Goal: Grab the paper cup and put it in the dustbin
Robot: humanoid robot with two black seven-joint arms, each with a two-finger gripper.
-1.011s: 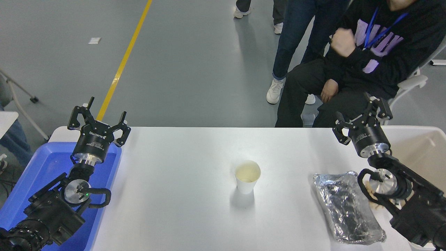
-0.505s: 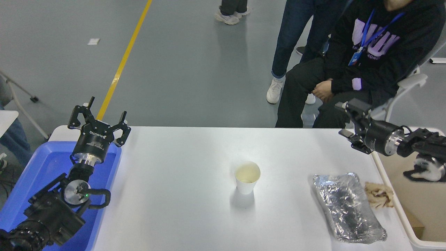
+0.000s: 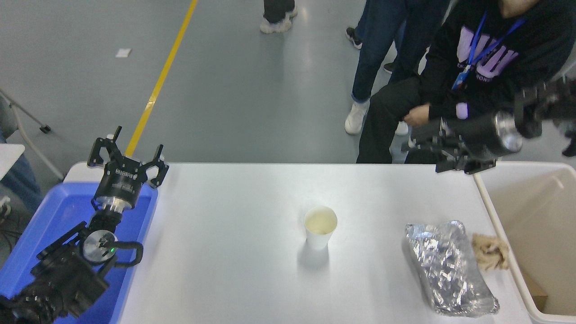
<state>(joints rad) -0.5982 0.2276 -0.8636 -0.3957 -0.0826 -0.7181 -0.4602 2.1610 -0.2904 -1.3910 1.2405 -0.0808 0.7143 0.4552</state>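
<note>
The paper cup [image 3: 320, 226] stands upright near the middle of the white table [image 3: 225, 252], with its pale yellowish inside showing. The dustbin [image 3: 535, 211], a large cream-white bin with a beige interior, stands at the table's right edge. My right gripper [image 3: 432, 154] is raised above the table's far right corner, next to the bin's far left corner. It points left, is motion-blurred, and looks open and empty. It is well to the right of the cup and beyond it. My left gripper [image 3: 127, 152] is parked at the lower left, open and empty.
A crumpled silver foil tray [image 3: 450, 270] lies right of the cup, with a brown paper wad [image 3: 489, 252] between it and the bin. A blue tub [image 3: 40, 234] sits under the left arm. A seated person [image 3: 486, 76] and standing legs are beyond the far edge.
My right arm has lifted a little and swung round; its gripper turned from pointing away to pointing left. The cup and left arm have not moved.
</note>
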